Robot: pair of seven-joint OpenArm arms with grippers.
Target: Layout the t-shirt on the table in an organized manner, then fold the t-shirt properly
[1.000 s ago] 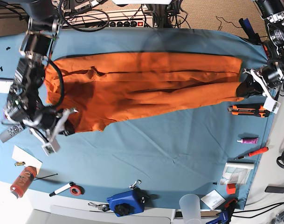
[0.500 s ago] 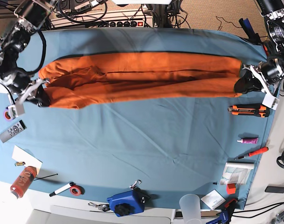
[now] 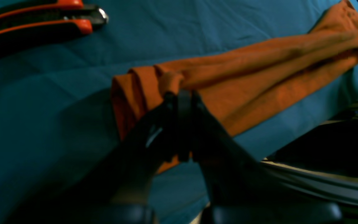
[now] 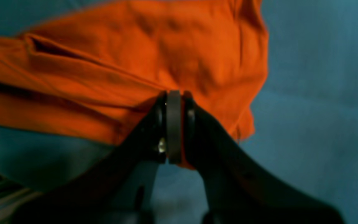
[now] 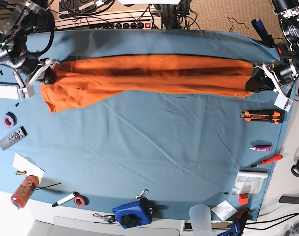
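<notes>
Across the table (image 5: 154,147), both pincers, left pincer (image 5: 255,82) and right pincer (image 5: 45,74), clench the stretched t-shirt (image 5: 149,73).

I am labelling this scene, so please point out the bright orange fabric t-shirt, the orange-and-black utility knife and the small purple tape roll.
bright orange fabric t-shirt (image 5: 154,73), base view, middle of the stretched cloth
orange-and-black utility knife (image 5: 261,116), base view, its handle
small purple tape roll (image 5: 10,119), base view, its ring

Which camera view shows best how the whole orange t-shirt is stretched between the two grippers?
The base view: the t-shirt spans from right gripper to left gripper. Each wrist view shows only one pinched end.
</notes>
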